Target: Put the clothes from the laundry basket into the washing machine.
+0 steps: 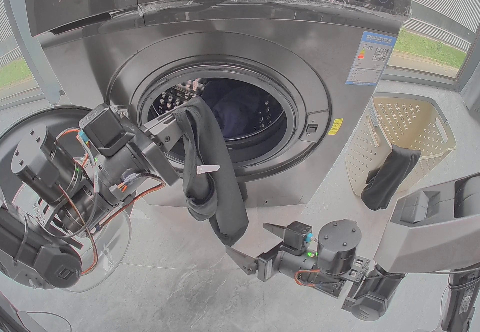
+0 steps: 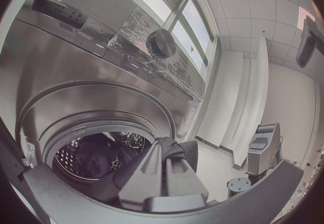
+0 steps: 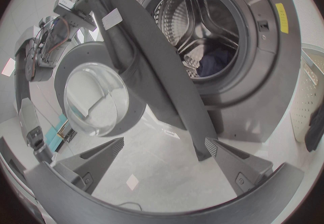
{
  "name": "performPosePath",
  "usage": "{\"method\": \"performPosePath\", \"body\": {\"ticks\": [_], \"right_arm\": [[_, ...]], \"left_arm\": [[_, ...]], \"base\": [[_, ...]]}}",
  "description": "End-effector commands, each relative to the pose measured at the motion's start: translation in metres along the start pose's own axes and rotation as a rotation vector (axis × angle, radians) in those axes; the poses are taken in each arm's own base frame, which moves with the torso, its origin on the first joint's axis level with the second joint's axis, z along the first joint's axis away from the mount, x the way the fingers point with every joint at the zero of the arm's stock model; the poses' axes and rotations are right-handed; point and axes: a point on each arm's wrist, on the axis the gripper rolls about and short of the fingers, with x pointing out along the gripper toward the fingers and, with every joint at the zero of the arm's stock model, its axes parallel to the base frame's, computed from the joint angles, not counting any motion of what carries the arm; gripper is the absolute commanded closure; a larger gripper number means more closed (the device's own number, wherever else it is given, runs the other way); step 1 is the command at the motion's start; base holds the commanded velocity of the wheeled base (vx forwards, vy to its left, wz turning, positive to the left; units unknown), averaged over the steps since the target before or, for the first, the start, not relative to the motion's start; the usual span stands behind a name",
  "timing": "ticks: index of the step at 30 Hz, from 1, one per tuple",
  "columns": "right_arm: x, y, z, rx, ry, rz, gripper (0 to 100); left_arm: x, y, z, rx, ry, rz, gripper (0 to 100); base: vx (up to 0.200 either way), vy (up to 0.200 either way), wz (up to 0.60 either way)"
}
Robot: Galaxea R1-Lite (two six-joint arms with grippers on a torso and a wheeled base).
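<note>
Garment (image 1: 220,183) clamped in left tool (image 1: 179,120), right tool (image 1: 245,237) wide open, seemingly touching it

My left arm (image 1: 55,173) is black and dark grey, with orange cables (image 1: 140,194) looped along it. My right gripper (image 1: 246,239) has grey wedge fingers (image 3: 233,164) and a green light (image 1: 310,254).
</note>
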Motion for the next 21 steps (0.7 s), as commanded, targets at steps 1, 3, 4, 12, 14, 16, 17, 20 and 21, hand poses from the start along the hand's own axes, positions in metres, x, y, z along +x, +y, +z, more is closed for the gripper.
{"method": "performPosePath", "body": {"ticks": [1, 3, 4, 12, 14, 16, 17, 20, 21], "right_arm": [[0.025, -0.002, 0.011, -0.013, -0.085, 0.01, 0], [0.039, -0.006, 0.016, -0.016, -0.129, 0.007, 0], [0.04, -0.006, 0.017, -0.016, -0.132, 0.008, 0], [0.067, -0.014, 0.014, -0.028, -0.175, 0.002, 0], [0.072, -0.022, 0.014, -0.035, -0.189, -0.017, 0], [0.077, -0.029, 0.017, -0.035, -0.207, -0.03, 0], [0.08, -0.032, 0.017, -0.036, -0.215, -0.03, 0], [0.085, -0.037, 0.017, -0.037, -0.226, -0.036, 0], [0.086, -0.037, 0.016, -0.037, -0.224, -0.038, 0]], "left_arm": [[-0.001, -0.005, 0.003, 0.005, -0.009, -0.015, 100], [-0.001, -0.005, 0.003, 0.011, -0.01, -0.017, 100], [-0.001, -0.005, 0.004, 0.013, -0.012, -0.017, 100], [-0.001, -0.006, 0.008, 0.02, -0.026, -0.021, 100], [-0.001, -0.011, 0.009, 0.015, -0.03, -0.037, 100], [-0.001, -0.015, 0.01, 0.01, -0.032, -0.05, 100], [-0.001, -0.016, 0.011, 0.01, -0.035, -0.052, 100], [-0.001, -0.017, 0.011, 0.008, -0.036, -0.058, 100], [-0.001, -0.017, 0.012, 0.008, -0.038, -0.058, 100]], "base": [[0.0, 0.0, 0.0], [0.0, 0.0, 0.0], [0.0, 0.0, 0.0], [0.0, 0.0, 0.0], [0.0, 0.0, 0.0], [0.0, 0.0, 0.0], [0.0, 0.0, 0.0], [0.0, 0.0, 0.0], [0.0, 0.0, 0.0]]}}
